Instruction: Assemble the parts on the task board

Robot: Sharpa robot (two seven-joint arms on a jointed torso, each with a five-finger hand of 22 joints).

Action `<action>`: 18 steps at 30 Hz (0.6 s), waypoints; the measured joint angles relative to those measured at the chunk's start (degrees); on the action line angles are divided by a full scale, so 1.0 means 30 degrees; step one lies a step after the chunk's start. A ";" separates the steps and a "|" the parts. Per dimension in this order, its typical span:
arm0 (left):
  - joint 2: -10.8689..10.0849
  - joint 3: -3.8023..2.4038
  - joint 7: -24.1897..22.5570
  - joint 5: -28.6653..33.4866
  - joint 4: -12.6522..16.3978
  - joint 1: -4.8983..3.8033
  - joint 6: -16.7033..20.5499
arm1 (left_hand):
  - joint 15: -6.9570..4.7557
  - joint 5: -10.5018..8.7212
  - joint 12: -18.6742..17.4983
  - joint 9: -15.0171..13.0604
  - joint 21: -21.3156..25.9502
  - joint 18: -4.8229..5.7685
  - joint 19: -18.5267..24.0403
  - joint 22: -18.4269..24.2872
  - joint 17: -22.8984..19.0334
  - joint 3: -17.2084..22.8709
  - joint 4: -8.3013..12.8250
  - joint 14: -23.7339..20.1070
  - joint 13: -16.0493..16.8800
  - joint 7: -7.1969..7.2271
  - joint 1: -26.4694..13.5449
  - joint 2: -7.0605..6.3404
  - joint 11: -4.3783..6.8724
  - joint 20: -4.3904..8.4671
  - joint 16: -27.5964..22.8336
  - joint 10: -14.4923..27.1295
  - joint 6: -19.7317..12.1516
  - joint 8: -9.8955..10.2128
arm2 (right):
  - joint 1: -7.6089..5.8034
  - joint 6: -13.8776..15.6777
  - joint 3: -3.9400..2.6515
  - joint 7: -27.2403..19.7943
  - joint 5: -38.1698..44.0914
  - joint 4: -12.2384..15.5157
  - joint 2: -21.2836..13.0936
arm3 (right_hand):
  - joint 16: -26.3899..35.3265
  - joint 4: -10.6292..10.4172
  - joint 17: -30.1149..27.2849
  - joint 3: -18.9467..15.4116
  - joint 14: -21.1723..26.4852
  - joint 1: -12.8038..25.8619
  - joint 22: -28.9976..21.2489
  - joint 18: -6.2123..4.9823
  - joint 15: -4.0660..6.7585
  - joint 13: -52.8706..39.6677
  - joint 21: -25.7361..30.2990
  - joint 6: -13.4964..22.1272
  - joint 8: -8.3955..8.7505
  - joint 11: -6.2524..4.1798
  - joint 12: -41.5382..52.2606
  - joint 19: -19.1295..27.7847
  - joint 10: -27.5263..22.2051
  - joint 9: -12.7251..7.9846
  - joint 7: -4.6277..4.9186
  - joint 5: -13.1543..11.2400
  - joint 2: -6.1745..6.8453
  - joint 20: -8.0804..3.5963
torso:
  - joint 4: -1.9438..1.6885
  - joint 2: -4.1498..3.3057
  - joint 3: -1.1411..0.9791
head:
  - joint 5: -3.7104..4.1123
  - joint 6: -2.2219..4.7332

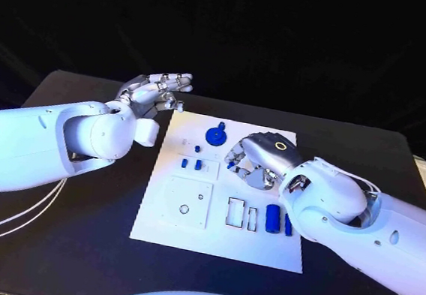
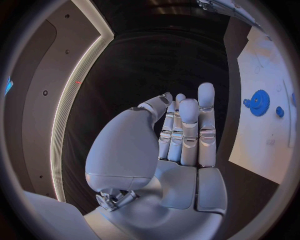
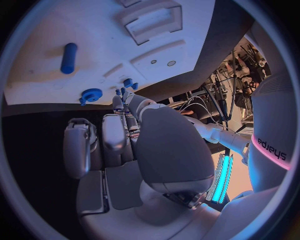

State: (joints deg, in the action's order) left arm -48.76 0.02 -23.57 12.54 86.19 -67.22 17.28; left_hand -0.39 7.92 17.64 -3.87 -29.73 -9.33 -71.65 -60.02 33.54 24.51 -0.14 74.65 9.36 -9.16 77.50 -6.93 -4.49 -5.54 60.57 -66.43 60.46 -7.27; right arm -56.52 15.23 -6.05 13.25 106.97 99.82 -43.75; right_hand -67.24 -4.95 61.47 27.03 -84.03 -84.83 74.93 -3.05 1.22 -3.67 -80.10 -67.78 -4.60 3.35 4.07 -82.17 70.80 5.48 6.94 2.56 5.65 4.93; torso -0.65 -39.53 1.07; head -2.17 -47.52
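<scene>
**Inspector:** Report your hands.

**Operator:** My right hand hangs over the middle of the board, fingers curled downward toward the small blue pieces there. Whether anything is pinched, I cannot tell; the right wrist view puts my fingertips close to a small blue part but does not settle contact. My left hand is off the board at its 11 o'clock, raised, fingers apart, holding nothing.

**Inspector:** Progress?

**Operator:** Early to middling, by my judgement. The gear sits at the board's 12 o'clock, apparently seated. Two small pegs stand at 9 o'clock of my right hand. The long cylinder and a thinner one beside it lie loose at 4 o'clock of the board's centre, next to open rectangular slots. Those slots and the loose cylinders suggest work remaining.

**Inspector:** Differences between views?

**Operator:** The left wrist view shows the gear's teeth and my bare palm. The right wrist view shows a raised rectangular frame and my palm's underside, which the head view hides.
</scene>
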 measured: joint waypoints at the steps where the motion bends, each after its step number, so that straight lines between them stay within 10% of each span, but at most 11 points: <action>1: 0.0018 0.0000 0.0003 -0.0001 0.0001 0.0000 -0.0012 | 0.0000 0.0000 0.0000 0.0000 0.0000 0.0000 0.0000 0.0000 0.0000 0.0000 0.0000 0.0000 0.0000 0.0000 0.0000 0.0000 0.0000 0.0000 0.0000 0.0000 0.0000 0.0001 | 0.0143 -0.0014 0.0046 -0.0059 -0.0037 -0.0003 0.0188 | 0.0000 0.0001 -0.0006 0.0000 0.0000 0.0000 0.0007 -0.0001 0.0000 0.0004 0.0000 0.0001 0.0003 0.0000 -0.0003 0.0000 0.0000 0.0000 0.0000 0.0033 0.0000 0.0000 | 0.0000 -0.0005 0.0000 | -0.0090 -0.0031; 18: 0.0198 0.0001 0.0071 -0.0006 0.0122 0.0005 -0.0165 | 0.0000 0.0000 0.0000 -0.0002 0.0000 -0.0001 0.0000 -0.0002 0.0003 0.0000 -0.0001 0.0000 -0.0004 0.0001 0.0000 0.0000 -0.0001 0.0000 0.0000 -0.0001 0.0001 0.0000 | 0.1562 -0.0464 0.0406 -0.0813 -0.0350 -0.1248 0.2048 | 0.0001 0.0155 -0.0056 0.0111 0.0000 -0.0029 0.0003 0.0001 0.0000 -0.0001 0.0001 0.0007 0.0074 0.0006 -0.0124 0.0001 -0.0005 0.0017 -0.0001 0.0071 -0.0026 0.0001 | 0.0029 -0.0035 0.0000 | -0.1207 -0.0469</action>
State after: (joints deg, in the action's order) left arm -48.16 0.02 -23.36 12.52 86.55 -67.21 16.78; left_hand -0.39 7.92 17.64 -3.88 -29.73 -9.33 -71.65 -60.03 33.55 24.51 -0.14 74.65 9.35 -9.16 77.50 -6.93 -4.49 -5.54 60.57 -66.43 60.47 -7.27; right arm -51.84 13.84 -4.83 10.81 105.92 96.07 -37.60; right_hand -67.24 -4.49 61.30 27.37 -84.03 -84.92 74.94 -3.04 1.22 -3.67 -80.10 -67.76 -4.38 3.37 3.70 -82.16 70.79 5.53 6.94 2.77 5.58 4.94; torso -0.57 -39.64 1.07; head -5.79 -48.92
